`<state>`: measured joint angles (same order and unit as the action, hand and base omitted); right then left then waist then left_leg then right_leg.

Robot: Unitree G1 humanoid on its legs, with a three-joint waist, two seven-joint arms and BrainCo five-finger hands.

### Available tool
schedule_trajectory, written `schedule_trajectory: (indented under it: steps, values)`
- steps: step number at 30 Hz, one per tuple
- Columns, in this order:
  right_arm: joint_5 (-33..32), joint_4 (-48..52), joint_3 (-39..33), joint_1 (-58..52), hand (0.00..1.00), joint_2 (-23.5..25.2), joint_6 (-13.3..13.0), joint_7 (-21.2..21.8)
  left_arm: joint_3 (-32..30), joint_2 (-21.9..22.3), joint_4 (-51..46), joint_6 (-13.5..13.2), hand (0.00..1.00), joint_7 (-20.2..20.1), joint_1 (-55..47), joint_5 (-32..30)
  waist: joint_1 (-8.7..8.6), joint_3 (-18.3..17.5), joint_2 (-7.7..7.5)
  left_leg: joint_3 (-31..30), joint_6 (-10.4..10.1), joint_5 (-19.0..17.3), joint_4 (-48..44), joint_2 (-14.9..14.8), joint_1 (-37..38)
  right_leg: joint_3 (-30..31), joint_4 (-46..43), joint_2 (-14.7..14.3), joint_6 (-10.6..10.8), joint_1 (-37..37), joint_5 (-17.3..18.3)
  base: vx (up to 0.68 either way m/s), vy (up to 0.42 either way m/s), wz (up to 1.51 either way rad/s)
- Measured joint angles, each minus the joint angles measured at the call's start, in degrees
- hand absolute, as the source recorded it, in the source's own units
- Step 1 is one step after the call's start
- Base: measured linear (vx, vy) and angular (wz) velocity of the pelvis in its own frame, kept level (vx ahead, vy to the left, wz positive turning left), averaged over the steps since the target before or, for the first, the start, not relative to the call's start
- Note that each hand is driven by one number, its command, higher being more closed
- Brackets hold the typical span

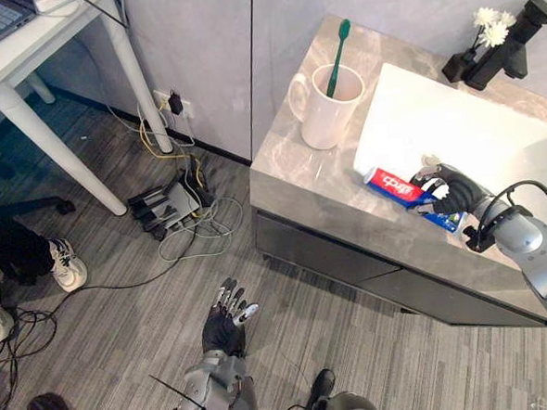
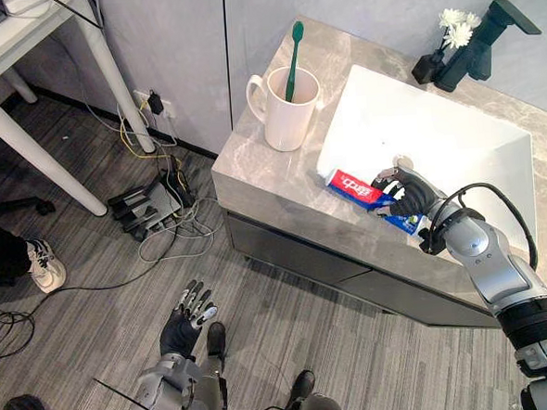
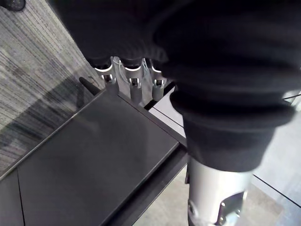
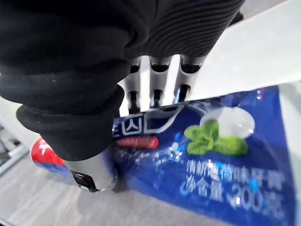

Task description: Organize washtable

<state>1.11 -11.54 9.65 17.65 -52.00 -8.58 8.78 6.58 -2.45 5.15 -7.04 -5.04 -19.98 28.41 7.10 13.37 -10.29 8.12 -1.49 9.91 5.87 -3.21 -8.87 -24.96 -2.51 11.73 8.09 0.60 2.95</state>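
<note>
Washtable (image 1: 300, 180): grey stone top over dark cabinet fronts, set against the wall. Basin (image 1: 454, 120): white, rectangular, sunk into the top at the robot's right. Desk (image 1: 23, 53): white, round-legged, standing well apart at far left. Power strip (image 1: 167, 204): dark, on the floor between desk and washtable among loose cables. Left hand (image 1: 225, 324): low over the floor in front of the cabinet, fingers straight and spread, holding nothing. Right hand (image 1: 451, 191): at the basin's near rim, on the toothpaste tube (image 1: 391, 185), fingers (image 4: 155, 89) down its far side and thumb on its near side, clasping it. The tube is red and blue, lying flat on the stone top just beside the basin, its red end towards the mug. Mug (image 1: 324, 114): white, upright, left of the basin. Faucet (image 1: 506, 51): black, at the basin's far edge. Toothbrush (image 1: 338, 52): green, standing tilted in the mug. Flowers (image 1: 492, 26): white, beside the faucet.
</note>
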Motion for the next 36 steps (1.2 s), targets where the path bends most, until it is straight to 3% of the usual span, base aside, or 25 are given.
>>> schedule_trajectory:
  steps: [9, 14, 22, 26, 32, 36]
  values:
    - [-2.0, -0.1, -0.8, 0.1, 1.00, 0.0, 0.2, 0.4, 0.0, 0.0, 0.0, 0.0, 0.00, 0.0, 0.1, 0.0, -0.01, -0.1, 0.02, -0.3, 0.0, 0.0, -0.1, 0.1, 0.1, -0.2, -0.1, 0.1, 0.0, 0.2, 0.0, 0.00, 0.000, 0.00]
    - [-6.3, -0.2, -7.4, 1.7, 1.00, 2.9, 0.2, 1.2, -1.5, 0.3, -0.4, 0.1, 0.00, 0.0, 1.2, 0.0, -0.45, -0.4, 0.48, -0.4, 0.0, 0.1, -0.4, 0.4, 1.3, -0.4, -0.2, 0.2, 0.0, 1.4, 0.0, 0.00, 0.003, 0.01]
    - [-9.6, 1.4, -19.7, 6.9, 1.00, 1.1, 0.0, -2.9, -6.4, 1.3, -2.8, 0.1, 0.00, 0.3, 1.4, 0.0, -3.00, -3.0, 4.40, -1.6, -0.3, -0.1, 0.0, 1.2, 1.6, -1.7, -0.2, 0.5, 0.2, 2.5, -0.1, -0.04, 0.024, 0.07]
    - [-9.7, 2.0, -23.4, 6.9, 1.00, 1.9, 0.0, -3.7, -6.4, 1.3, -5.2, 0.3, 0.00, 0.3, 1.7, 0.2, -3.24, -4.9, 5.40, -1.6, 0.0, 0.1, -0.4, 1.3, 2.0, -1.7, 0.3, 0.5, 0.4, 3.0, -0.4, 0.00, 0.000, 0.00]
    - [-14.0, 10.9, -26.5, 5.2, 1.00, 12.1, 0.0, -6.5, -5.9, -0.2, -13.9, 0.4, 0.00, 0.3, 7.6, 3.7, -3.74, -6.4, 7.80, -1.4, 0.0, 0.1, -0.3, 1.3, 3.2, -1.6, 0.7, 0.5, 0.4, 4.2, -0.5, 0.00, -0.001, -0.01]
    - [-15.5, 17.6, -20.4, 2.3, 1.00, 19.3, 0.0, -6.0, -4.9, -4.5, -20.0, 0.2, 0.00, 0.6, 13.3, 6.1, -4.49, -7.1, 8.52, -1.2, 0.0, 0.1, -0.4, 1.3, 4.0, -1.3, 0.8, 0.5, 0.4, 4.8, -0.5, 0.01, -0.005, -0.04]
